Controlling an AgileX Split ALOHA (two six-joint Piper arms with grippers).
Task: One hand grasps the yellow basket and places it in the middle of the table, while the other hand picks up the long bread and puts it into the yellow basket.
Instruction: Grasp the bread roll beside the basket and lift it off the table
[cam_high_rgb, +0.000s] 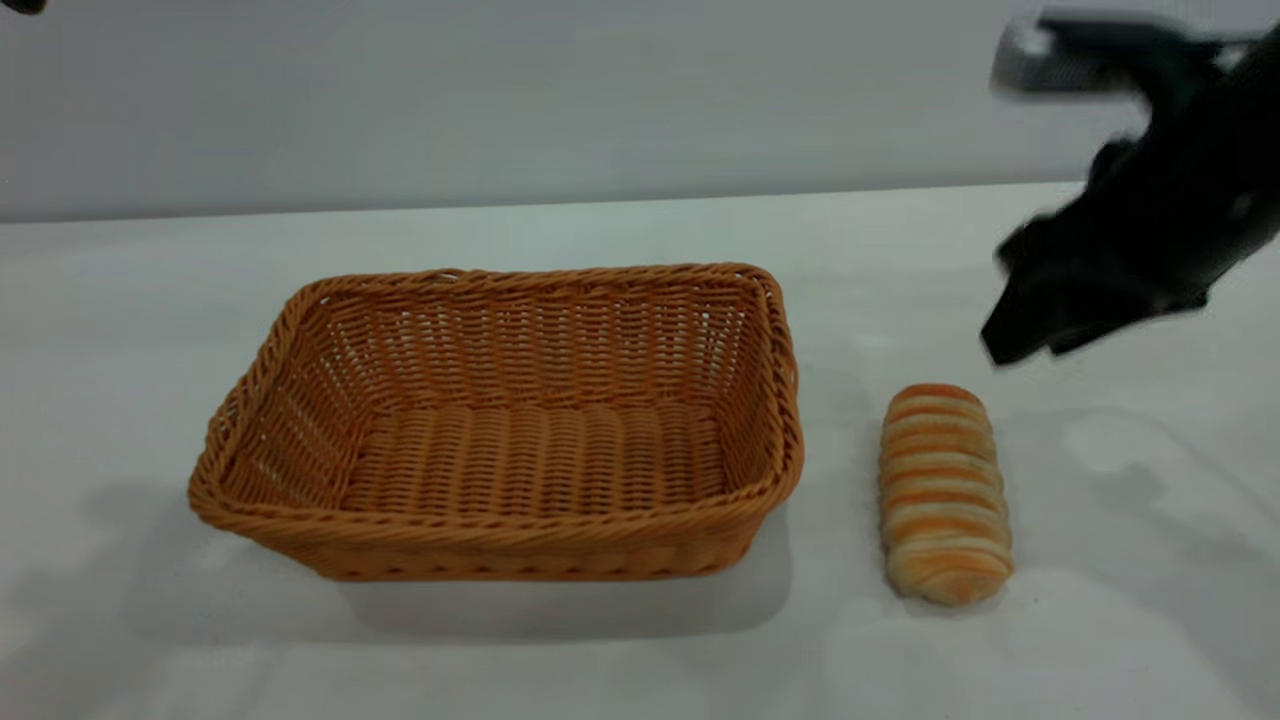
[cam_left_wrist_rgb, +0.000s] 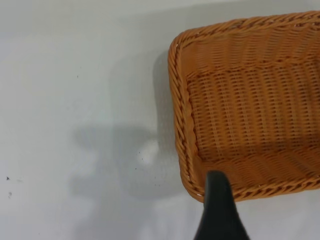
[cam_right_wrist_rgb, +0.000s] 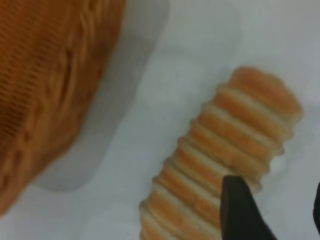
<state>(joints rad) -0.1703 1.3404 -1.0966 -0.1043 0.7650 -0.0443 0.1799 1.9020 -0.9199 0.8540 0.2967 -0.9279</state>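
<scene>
The yellow basket (cam_high_rgb: 500, 420) sits empty at mid-table (cam_high_rgb: 620, 650), long side across the exterior view; the left gripper (cam_left_wrist_rgb: 218, 210) hangs over its corner, and it is open. Just right of the basket the long bread (cam_high_rgb: 945, 492) lies flat, long axis running near-to-far. The right gripper (cam_high_rgb: 1040, 330) hovers above its far end, fingers (cam_right_wrist_rgb: 240, 210) parted; a pinch near that rounded end could likely roll or tip the bread away.

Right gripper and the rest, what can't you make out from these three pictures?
- Right gripper: motion-blurred in exterior view, cropped in its wrist view; opening unclear.
- Left gripper: one finger shows, the rest cropped.
- Long bread: near end cut off in right wrist view.
- Yellow basket: partly cropped in left wrist view.
</scene>
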